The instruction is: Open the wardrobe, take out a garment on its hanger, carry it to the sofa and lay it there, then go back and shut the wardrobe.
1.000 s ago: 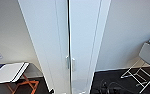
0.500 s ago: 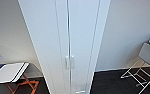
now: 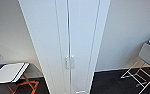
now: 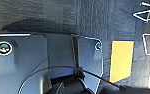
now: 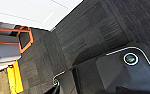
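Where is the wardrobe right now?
In the head view the wardrobe stands dead centre against the wall, doors shut, between an orange-legged folding table on the left and a white-framed chair on the right.

The floor [image 3: 111, 81] is dark carpet in ribbed squares. On it stand the wardrobe [image 3: 68, 45], both doors shut, a small folding table [image 3: 8, 73] with orange legs to its left, and a white-framed folding chair [image 3: 146, 65] to its right. A yellow patch [image 4: 121, 61], perhaps tape, lies flat on the carpet

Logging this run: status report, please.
Wardrobe dead ahead, doors shut, handles untouched. Grippers' state unreadable. Folding table left, folding chair right.
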Available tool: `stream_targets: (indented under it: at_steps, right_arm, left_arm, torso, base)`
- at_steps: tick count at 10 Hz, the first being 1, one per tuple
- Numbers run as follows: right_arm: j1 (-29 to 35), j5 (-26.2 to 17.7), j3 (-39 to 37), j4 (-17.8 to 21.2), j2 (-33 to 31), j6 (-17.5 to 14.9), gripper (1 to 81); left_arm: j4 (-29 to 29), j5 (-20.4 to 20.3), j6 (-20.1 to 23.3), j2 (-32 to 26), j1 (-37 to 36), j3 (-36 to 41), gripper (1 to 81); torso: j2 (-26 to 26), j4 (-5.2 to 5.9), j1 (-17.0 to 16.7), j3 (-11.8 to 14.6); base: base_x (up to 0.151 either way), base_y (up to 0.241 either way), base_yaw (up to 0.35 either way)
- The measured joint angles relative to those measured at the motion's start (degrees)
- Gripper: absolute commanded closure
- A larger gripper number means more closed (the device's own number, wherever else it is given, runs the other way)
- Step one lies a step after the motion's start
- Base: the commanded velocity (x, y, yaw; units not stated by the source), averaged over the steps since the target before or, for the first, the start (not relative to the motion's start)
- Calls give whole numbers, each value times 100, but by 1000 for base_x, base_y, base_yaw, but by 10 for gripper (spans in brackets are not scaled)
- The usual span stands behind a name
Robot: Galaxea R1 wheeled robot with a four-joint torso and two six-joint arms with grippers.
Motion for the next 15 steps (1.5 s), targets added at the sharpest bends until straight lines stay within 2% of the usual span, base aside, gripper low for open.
stream_targets:
  at_steps: [2, 5, 7, 8, 11, 13, 15]
  right_arm:
    - [-466, 560, -71, 37, 11, -325, 10]
    - [-1224, 1232, -99, -10, 148, -653, 10]
    - [-1582, 1657, -96, -145, 261, -761, 10]
    - [-1718, 1762, -99, -212, 261, -797, 10]
    - [-1849, 1990, -99, -499, 410, -824, 10]
    - [-1864, 2588, -88, -630, 730, -822, 10]
    - [-1958, 2935, -82, -680, 920, -822, 10]
  left_arm:
    - [-11, -447, 490, 190, 427, -60, 10]
    - [-11, -1475, 1097, 363, 1044, -162, 10]
    - [23, -2387, 1226, 592, 1323, -223, 10]
    - [106, -2717, 1254, 708, 1436, -284, 10]
    - [213, -2825, 1262, 851, 1686, -339, 10]
    - [246, -2850, 1259, 884, 1653, -344, 10]
    - [246, -2861, 1259, 866, 1710, -341, 10]
  torso:
    - [-2, 0, -2, 2]
    - [-9, 0, -11, 9]
    - [-15, 0, -17, 15]
    - [-15, 0, -19, 18]
    - [-22, 0, -24, 20]
    - [-24, 0, -26, 24]
    - [-24, 0, -28, 24]
  base:
    - [0, 0, 0]
    - [0, 0, 0]
    - [0, 0, 0]
    - [0, 0, 0]
    - [0, 0, 0]
    - [0, 0, 0]
    - [0, 0, 0]
